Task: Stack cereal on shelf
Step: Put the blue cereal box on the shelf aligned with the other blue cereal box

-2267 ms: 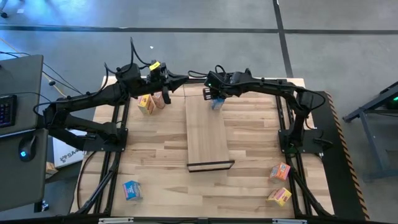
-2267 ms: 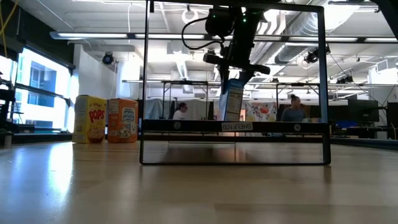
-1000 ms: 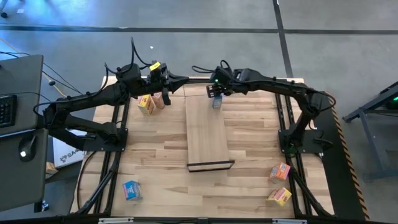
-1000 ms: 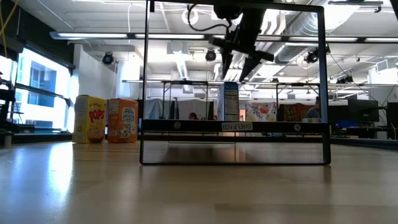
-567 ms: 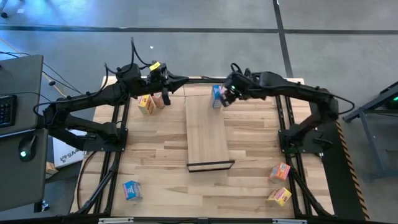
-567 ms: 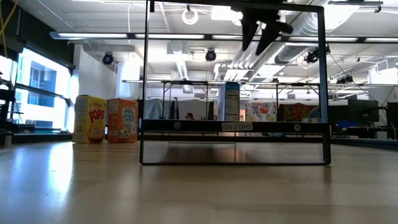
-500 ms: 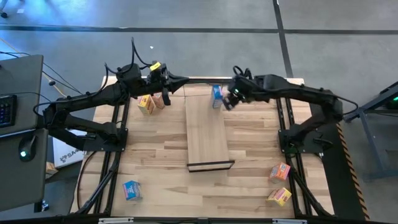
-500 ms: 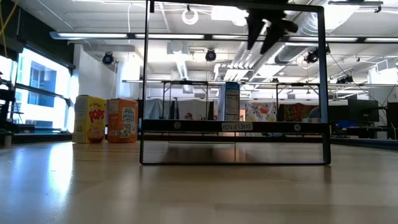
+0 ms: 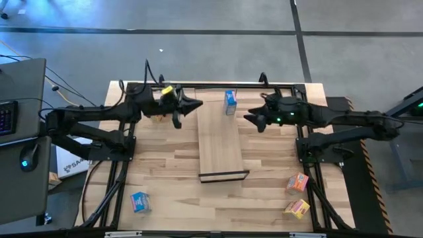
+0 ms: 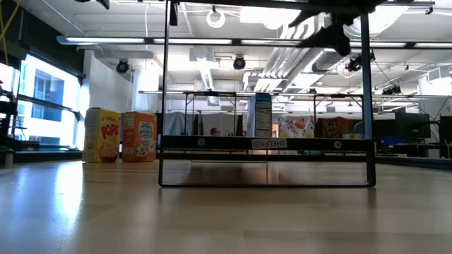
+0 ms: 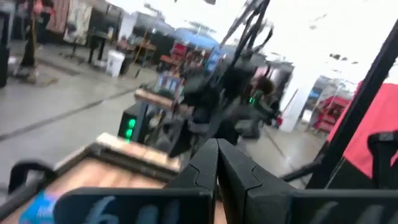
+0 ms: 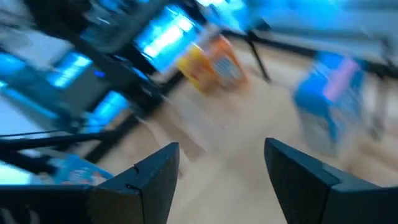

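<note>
One blue cereal box (image 9: 229, 102) stands upright on the far end of the pale shelf board (image 9: 220, 145); the low view shows it (image 10: 263, 114) on the shelf's top board. My right gripper (image 9: 248, 119) is open, in the air to the right of the shelf, nearer than the blue box. In its wrist view (image 12: 217, 180) the blue box (image 12: 333, 106) lies ahead. My left gripper (image 9: 199, 106) is shut and hovers at the shelf's left far corner. A yellow box (image 10: 101, 134) and an orange box (image 10: 139, 136) stand on the table left of the shelf, under my left arm.
Three more boxes lie on the tabletop near the front: a blue one (image 9: 140, 201) at the left, an orange-pink one (image 9: 297, 182) and a yellow one (image 9: 297, 209) at the right. The black frame (image 10: 167, 106) stands at the shelf's near end.
My right gripper, open to the right of the blue box, has risen and drawn back toward the table's right and near side, leaving the box upright on the shelf. My left gripper has shifted a little toward the near edge and the shelf.
</note>
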`<state>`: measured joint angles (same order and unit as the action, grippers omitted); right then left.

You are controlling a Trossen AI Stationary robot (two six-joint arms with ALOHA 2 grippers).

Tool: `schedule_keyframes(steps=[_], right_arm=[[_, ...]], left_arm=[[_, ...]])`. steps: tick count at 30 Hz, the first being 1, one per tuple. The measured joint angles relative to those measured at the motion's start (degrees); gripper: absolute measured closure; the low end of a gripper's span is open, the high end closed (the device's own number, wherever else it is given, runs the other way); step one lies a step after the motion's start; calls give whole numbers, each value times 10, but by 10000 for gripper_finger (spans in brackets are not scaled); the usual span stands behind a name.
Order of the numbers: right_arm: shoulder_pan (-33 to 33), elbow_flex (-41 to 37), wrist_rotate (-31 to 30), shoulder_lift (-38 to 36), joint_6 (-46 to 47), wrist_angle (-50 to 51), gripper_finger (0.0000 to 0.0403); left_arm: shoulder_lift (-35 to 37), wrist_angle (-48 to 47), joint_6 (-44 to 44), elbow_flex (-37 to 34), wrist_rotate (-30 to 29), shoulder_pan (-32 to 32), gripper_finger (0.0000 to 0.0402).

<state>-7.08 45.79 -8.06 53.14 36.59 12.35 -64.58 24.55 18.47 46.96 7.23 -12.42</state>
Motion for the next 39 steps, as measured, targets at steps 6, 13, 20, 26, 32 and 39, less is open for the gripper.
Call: schedule_keyframes(steps=[6, 13, 20, 26, 32, 39], right_arm=[[1, -44, 16, -34, -70, -82, 174], [1, -44, 16, -32, -62, -102, 174], [1, -43, 5, -32, -40, -125, 174], [1, -43, -23, -32, 29, -125, 174], [1, -43, -25, -32, 73, -125, 174], [1, -43, -31, -32, 100, -125, 174]], left_arm=[[-1, -13, -8, -13, -40, 12, 401], [-1, -9, -11, -13, -53, 12, 401], [-1, -12, -19, -13, -44, -13, 336], [-1, -35, -11, -13, 20, -53, 223], [-1, -69, -36, -11, 76, -89, 142], [-1, -64, -27, 16, 82, -103, 126]])
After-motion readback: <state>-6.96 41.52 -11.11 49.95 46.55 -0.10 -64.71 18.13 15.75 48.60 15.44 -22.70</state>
